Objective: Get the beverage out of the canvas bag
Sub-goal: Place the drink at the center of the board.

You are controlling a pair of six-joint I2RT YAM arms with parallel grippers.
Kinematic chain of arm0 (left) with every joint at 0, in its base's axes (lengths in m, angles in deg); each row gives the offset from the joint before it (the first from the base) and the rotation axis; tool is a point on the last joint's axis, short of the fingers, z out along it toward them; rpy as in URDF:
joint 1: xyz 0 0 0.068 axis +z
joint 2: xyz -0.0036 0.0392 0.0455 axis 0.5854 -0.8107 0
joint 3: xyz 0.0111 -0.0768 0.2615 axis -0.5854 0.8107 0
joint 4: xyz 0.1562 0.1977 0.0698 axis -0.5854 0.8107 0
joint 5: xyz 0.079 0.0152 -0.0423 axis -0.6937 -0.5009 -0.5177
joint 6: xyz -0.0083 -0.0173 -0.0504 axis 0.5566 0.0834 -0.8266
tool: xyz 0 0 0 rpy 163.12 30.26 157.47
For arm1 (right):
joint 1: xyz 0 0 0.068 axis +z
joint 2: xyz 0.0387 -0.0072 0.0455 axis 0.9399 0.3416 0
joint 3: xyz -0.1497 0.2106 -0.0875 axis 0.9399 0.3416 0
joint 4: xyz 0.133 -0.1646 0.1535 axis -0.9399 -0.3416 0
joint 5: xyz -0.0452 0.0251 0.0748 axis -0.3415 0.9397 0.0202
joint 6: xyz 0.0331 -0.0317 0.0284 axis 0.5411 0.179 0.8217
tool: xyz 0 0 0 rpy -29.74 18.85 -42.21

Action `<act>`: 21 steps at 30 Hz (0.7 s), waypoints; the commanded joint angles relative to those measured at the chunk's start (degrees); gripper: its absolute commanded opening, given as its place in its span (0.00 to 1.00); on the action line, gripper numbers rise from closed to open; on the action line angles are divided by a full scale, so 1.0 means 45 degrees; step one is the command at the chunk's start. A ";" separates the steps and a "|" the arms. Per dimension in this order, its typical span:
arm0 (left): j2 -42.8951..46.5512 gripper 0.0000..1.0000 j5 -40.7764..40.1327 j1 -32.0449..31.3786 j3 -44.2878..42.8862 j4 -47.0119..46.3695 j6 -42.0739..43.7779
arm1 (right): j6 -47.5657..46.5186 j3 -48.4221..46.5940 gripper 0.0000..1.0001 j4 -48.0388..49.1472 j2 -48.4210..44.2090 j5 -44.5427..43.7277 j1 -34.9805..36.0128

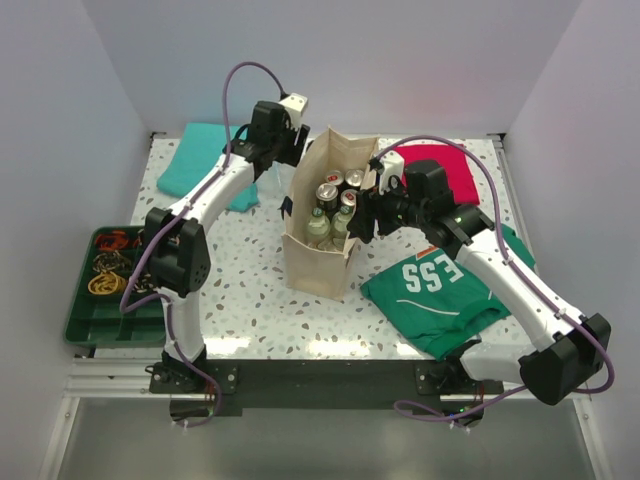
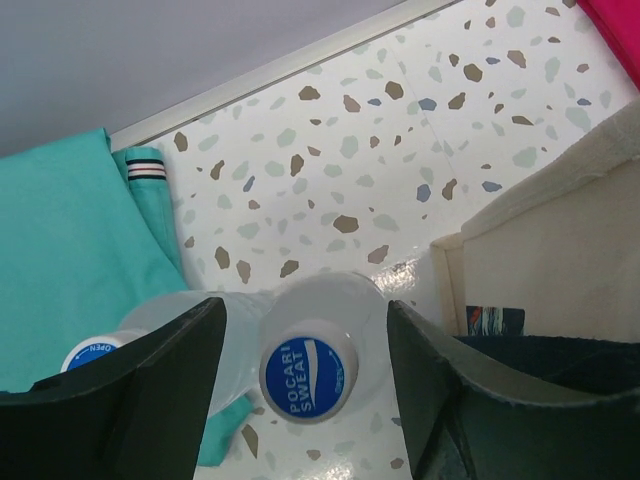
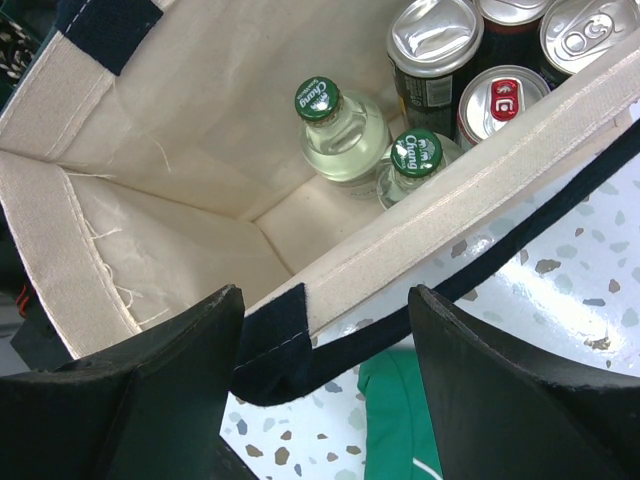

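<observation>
Two arms working a speckled table (image 1: 250,300), so here's the rundown left to right. At the far left edge there's a dark green tray (image 1: 85,322) with some orange and yellow bits in it, too small for me to tell what they are. Further back lies a teal cloth (image 1: 205,160).

The left gripper (image 2: 305,330) hangs at the far side, just left of the canvas bag (image 1: 320,270). Its fingers are spread, and a clear Pocari Sweat bottle (image 2: 308,375) stands between them on the table. The blue cap reads "POCARI SWEAT". There's a gap on one side, so it doesn't look clamped. So that drink is outside the bag, right beside its far left corner. A second clear bottle (image 2: 90,355) sits just left of it at the teal cloth's edge, and its blue cap says "OPEN".

The bag stands upright mid-table. Inside are two green-capped Chang bottles (image 3: 322,100) and several cans (image 3: 433,35), one with a red top showing a "G".

The right gripper (image 3: 325,310) is wide open, straddling the bag's right rim and its navy strap (image 3: 290,345), not pinching it.

Right of that is a green shirt (image 1: 440,290) with white "ESS" on it, and behind it a red cloth (image 1: 450,165).
</observation>
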 commanded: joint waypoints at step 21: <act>0.2650 1.00 -0.0174 0.0113 -0.0533 0.0562 -0.0307 | 0.0504 -0.0617 0.71 0.0401 -0.0137 -0.0350 0.0024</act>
